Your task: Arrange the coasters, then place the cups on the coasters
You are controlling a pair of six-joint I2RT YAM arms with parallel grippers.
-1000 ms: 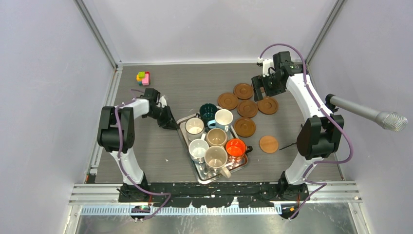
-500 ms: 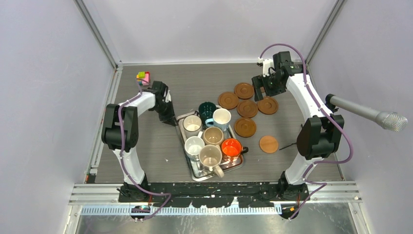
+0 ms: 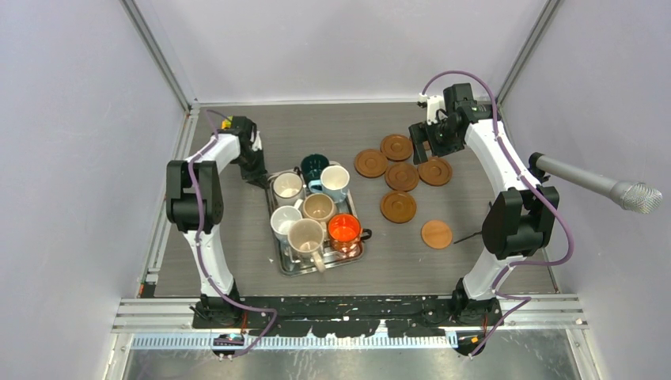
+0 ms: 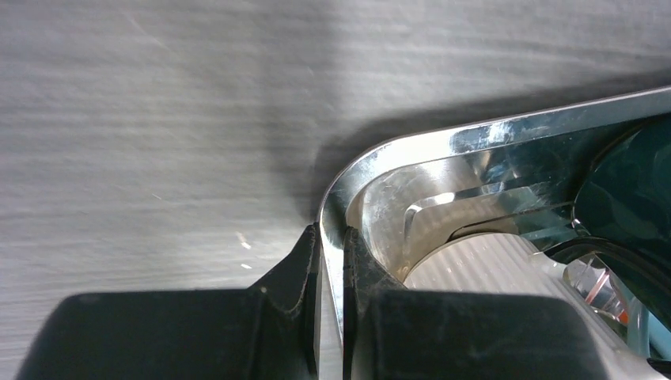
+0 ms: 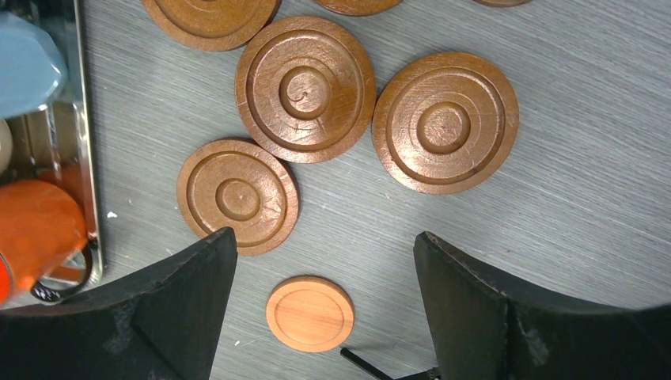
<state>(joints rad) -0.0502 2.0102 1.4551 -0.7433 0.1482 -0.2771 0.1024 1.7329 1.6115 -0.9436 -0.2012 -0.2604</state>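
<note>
Left gripper [image 4: 331, 265] pinches the tray [image 4: 475, 136] at its far-left corner; right gripper [image 5: 324, 245], spread wide, hangs over the coasters [image 5: 305, 89], right of the tray.

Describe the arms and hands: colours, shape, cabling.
Both arms match. The left arm and right arm have white tubular links with bulky black joint housings, and a purple cable loops loosely along each. The left hand and right hand each have two matte black, blunt, wedge-shaped fingers. I can make out no markings.

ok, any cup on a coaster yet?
No, all the cups sit in the metal tray; the coasters lie bare beside it.
</note>
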